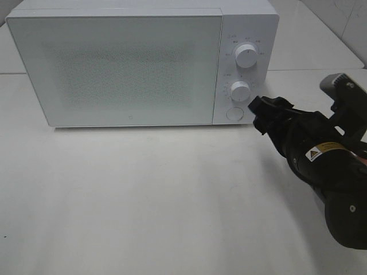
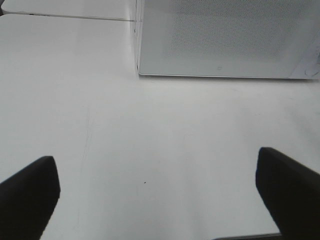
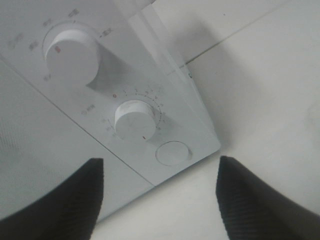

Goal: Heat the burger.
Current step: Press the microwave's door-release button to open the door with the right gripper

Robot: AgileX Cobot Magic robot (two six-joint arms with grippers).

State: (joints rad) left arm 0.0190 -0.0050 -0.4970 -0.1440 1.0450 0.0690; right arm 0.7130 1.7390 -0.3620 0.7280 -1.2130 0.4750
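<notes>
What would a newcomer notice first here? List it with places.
A big white microwave with its door shut stands at the back of the white table. Its control panel carries an upper knob, a lower knob and a round button. The black right gripper, jaws apart and empty, hovers right beside that button.

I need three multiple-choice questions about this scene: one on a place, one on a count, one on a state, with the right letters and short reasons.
1. Where is the right pincer? A) beside the microwave's control panel B) above the microwave C) behind the microwave
2. How many knobs has the panel? A) one B) two C) four
3. The microwave door is: A) wide open B) removed C) closed
Key: 1A, its tips near the round button; 2B, upper knob and lower knob; 3C, it lies flush with the front.
</notes>
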